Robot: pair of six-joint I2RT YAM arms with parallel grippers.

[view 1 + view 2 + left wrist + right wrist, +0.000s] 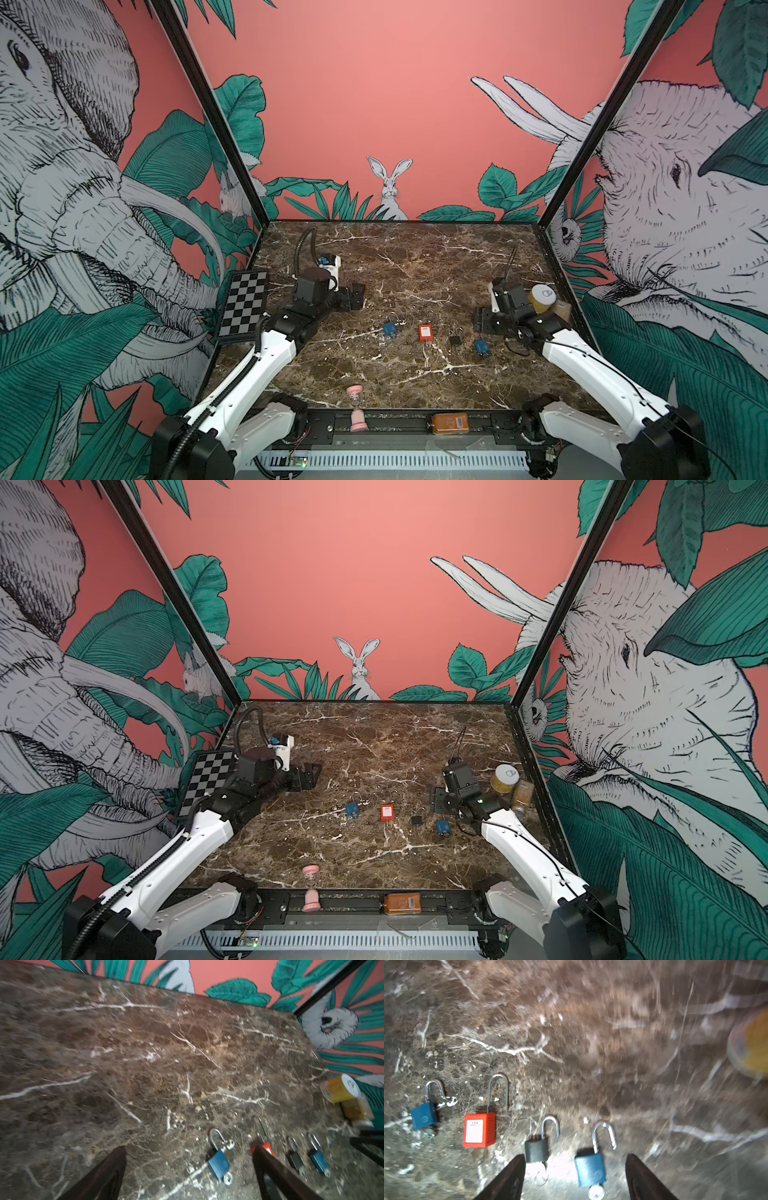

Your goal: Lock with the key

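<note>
Near blue padlock (589,1169), right fingers (508,1180) apart, empty

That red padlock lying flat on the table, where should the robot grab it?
Probably the red padlock by its body, across the two side faces, straight down from above: it lies flat, and the thin shackle gives little to pinch.

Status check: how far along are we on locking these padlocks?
Done: nothing visible. The left blue padlock, red padlock, black padlock and right blue padlock lie on the table, shackles apparently open. In hand: nothing. The left gripper and right gripper hover with jaws apart, the right one nearest the right blue padlock, whose key sits in its base. Remaining: grasp, close the shackle, turn the key.
</note>
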